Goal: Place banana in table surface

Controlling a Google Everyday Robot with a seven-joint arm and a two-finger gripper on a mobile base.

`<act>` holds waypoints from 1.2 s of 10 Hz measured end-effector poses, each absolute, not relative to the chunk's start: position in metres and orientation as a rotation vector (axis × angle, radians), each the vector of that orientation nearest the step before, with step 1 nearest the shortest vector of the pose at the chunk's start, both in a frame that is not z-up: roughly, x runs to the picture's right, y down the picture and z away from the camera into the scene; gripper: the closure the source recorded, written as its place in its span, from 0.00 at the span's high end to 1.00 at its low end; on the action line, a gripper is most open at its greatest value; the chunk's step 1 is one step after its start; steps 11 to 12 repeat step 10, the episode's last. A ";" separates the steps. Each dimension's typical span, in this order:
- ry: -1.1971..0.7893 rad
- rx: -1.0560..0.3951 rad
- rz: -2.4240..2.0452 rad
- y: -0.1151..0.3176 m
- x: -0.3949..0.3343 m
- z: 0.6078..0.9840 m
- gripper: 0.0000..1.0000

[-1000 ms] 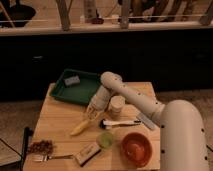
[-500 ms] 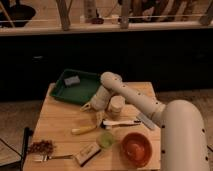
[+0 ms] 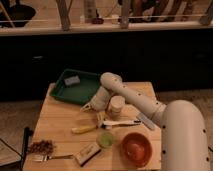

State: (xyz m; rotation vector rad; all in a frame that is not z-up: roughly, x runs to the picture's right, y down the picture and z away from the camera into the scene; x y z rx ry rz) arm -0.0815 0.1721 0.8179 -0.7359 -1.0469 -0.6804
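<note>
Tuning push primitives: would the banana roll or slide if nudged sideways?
Banana lies flat on the wooden table; its curve likely makes it pivot, not roll. Probably soft, so a hard push may bruise it. The claw sits above it, apart.

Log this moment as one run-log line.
task: place banana | banana: lying on table | claw: above the table, apart from banana, near green tray

The banana (image 3: 83,128) was seen lying flat on the wooden table (image 3: 55,125), roughly at the middle of the surface and nearer the front edge than the back. It was yellow, slightly curved, and laid almost parallel to the front edge. The gripper (image 3: 87,106) was held just above and behind it, apart from it.
</note>
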 end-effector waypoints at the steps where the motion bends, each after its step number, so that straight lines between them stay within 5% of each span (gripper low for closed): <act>1: -1.046 -0.733 -0.683 0.172 -0.081 0.817 0.80; 12: -1.044 -0.721 -0.686 0.169 -0.078 0.812 0.80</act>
